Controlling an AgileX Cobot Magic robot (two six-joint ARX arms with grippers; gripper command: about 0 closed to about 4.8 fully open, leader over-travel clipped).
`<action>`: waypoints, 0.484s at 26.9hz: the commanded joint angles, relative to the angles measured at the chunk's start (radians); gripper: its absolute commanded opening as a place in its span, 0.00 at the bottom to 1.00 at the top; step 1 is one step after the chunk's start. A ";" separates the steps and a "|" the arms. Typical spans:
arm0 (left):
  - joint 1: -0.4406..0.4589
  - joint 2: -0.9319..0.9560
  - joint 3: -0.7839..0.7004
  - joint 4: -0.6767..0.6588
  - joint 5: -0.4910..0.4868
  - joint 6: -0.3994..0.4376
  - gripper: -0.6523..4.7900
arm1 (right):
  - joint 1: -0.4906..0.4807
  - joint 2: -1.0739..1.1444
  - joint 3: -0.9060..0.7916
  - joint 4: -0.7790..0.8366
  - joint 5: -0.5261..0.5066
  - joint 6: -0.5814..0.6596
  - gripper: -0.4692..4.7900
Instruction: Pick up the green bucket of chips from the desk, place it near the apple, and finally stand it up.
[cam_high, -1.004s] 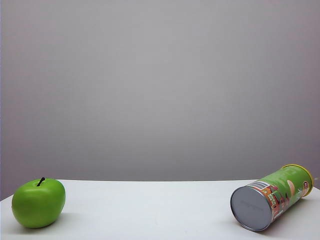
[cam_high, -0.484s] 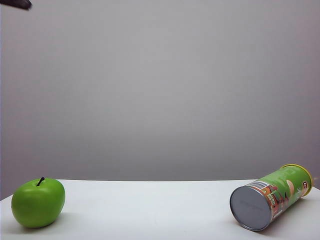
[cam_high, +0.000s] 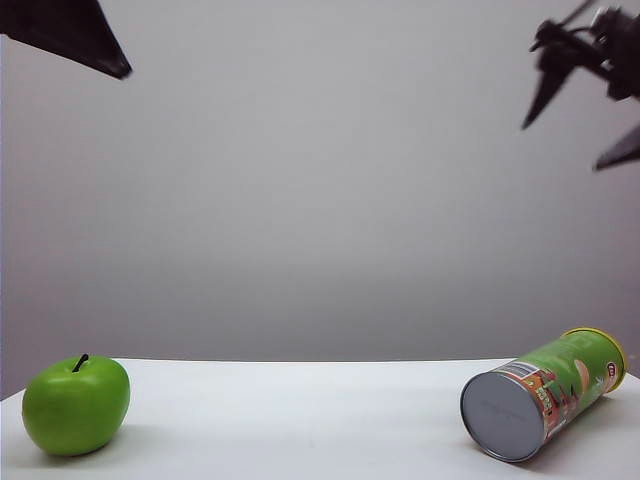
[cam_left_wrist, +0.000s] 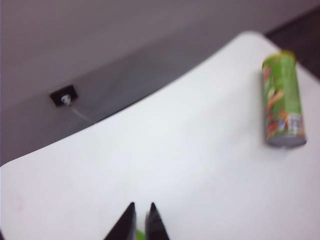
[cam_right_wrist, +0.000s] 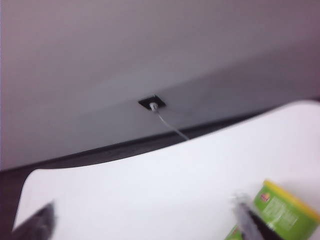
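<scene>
Exterior view: apple (cam_high: 77, 407) at counter (cam_high: 300, 420) left edge, chip can (cam_high: 543, 398) lying on its side far right, silver base toward camera, yellow lid away. Left fingers (cam_high: 72, 32) high top left, right fingers (cam_high: 588, 95) high top right, both well above the can. Left wrist view showed the can's whole length; left fingers (cam_left_wrist: 141, 225) closed, holding nothing. Right fingers (cam_right_wrist: 150, 225) spread wide, can's lid end beside one tip; blurred

I can read no words or numbers anywhere. The green bucket of chips (cam_high: 545, 403), at my four o'clock, carries a small round red logo and a printed label panel near its base, both too small and blurred to make out.
</scene>
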 joint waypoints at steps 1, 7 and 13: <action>-0.054 0.005 0.009 0.027 -0.116 0.045 0.21 | 0.029 0.048 0.036 -0.005 0.055 0.098 1.00; -0.114 0.004 0.021 0.108 -0.175 0.044 0.87 | 0.060 0.140 0.040 -0.094 0.123 0.367 1.00; -0.114 0.005 0.020 0.008 -0.162 0.098 0.86 | 0.058 0.199 0.041 -0.208 0.156 0.533 1.00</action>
